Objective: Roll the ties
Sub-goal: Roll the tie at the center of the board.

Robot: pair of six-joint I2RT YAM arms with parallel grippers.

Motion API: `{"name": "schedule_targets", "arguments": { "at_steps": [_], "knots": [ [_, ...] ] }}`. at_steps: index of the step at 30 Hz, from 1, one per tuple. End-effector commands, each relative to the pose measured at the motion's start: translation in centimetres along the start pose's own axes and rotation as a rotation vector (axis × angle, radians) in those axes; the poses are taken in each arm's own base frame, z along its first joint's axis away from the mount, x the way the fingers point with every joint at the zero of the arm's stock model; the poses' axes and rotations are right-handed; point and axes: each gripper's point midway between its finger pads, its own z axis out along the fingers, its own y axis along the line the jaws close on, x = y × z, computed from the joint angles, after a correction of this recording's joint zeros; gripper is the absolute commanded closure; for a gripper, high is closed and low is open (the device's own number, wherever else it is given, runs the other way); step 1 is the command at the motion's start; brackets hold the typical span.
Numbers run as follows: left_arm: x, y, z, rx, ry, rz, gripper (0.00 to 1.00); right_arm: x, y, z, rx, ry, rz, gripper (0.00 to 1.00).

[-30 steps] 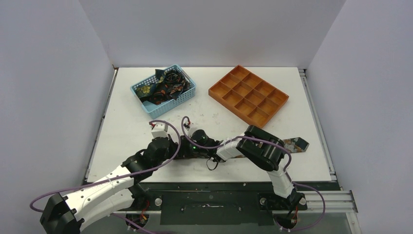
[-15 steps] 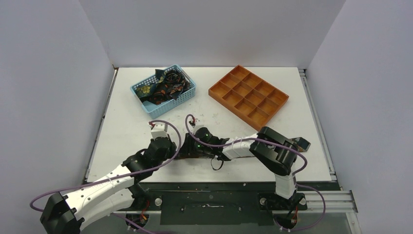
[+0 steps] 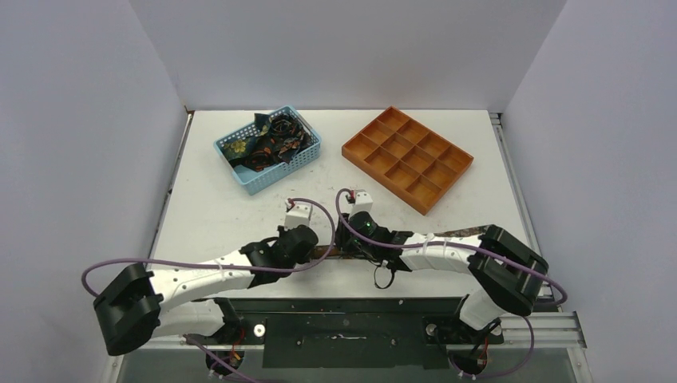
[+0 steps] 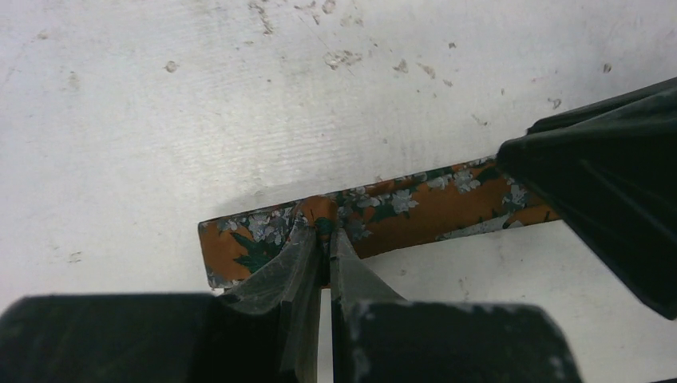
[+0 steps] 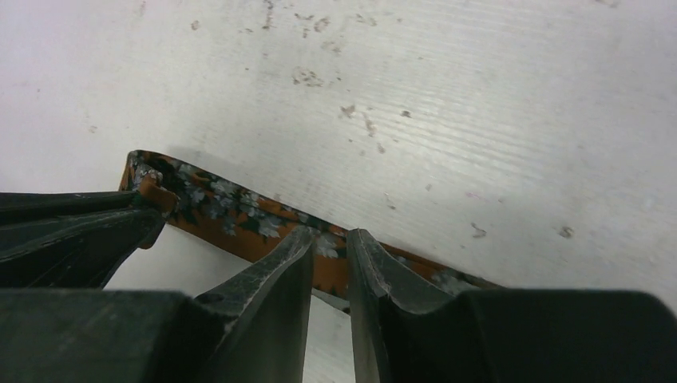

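Tie (image 4: 415, 209) lying flat along front of worktop (image 3: 215, 215)

Blue basket (image 3: 307, 159) w/ more ties (image 3: 263, 144) and orange tray (image 3: 407, 156) are sitting toward far edge, well apart from the tie. L end effector (image 4: 326, 239), pressed together, is pinching a raised fold near the tie's end. R end effector (image 5: 329, 243), fingers slightly spread, is holding its tips above the strip just beside. Both arms are reaching low and inward.

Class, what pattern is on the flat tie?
Orange tie with pale flowers and green leaves; left wrist view.

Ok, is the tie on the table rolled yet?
Not rolled. The tie lies flat as a strip; left fingers pinch its end.
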Motion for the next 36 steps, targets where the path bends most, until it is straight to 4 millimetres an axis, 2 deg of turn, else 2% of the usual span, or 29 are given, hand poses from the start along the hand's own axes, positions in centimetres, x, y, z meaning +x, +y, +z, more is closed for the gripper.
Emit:
{"name": "schedule_targets", "arguments": {
  "at_steps": [1,6,8,10,15,20,23,29,33,36],
  "knots": [
    [-0.5,-2.1,0.7,-0.009,-0.005,0.067,1.00,-1.5,-2.8,-2.0,0.098,-0.081,-0.026,0.76],
    [0.9,-3.6,1.7,0.004,0.053,0.069,1.00,-1.6,-3.3,-2.8,0.101,-0.092,-0.024,0.75],
    [1.2,-4.0,1.9,0.009,0.070,0.070,0.97,-1.5,-3.3,-2.9,0.097,-0.091,-0.022,0.75],
    [1.3,-4.3,1.9,0.017,0.078,0.065,0.92,-1.3,-3.3,-2.9,0.095,-0.088,-0.019,0.76],
    [1.0,-4.4,1.7,0.028,0.074,0.052,0.69,-1.1,-3.1,-2.7,0.081,-0.081,-0.013,0.75],
    [0.5,-4.7,0.9,0.058,0.070,0.020,0.60,-1.1,-2.8,-2.7,0.068,-0.075,-0.014,0.74],
    [-0.3,-4.9,0.0,0.084,0.055,-0.007,0.56,-1.3,-2.4,-2.7,0.057,-0.072,-0.019,0.70],
    [-2.1,-3.9,-2.6,0.122,0.011,-0.082,0.49,-1.5,0.3,-2.4,-0.050,-0.030,-0.003,0.47],
    [-3.0,-1.8,-3.9,0.129,-0.019,-0.200,0.48,-1.0,2.4,-1.5,-0.137,0.017,0.033,0.42],
    [-2.2,-0.4,-3.3,0.173,0.008,-0.334,0.50,-0.8,4.0,-0.4,-0.198,0.051,0.068,0.41]
  ]
}}
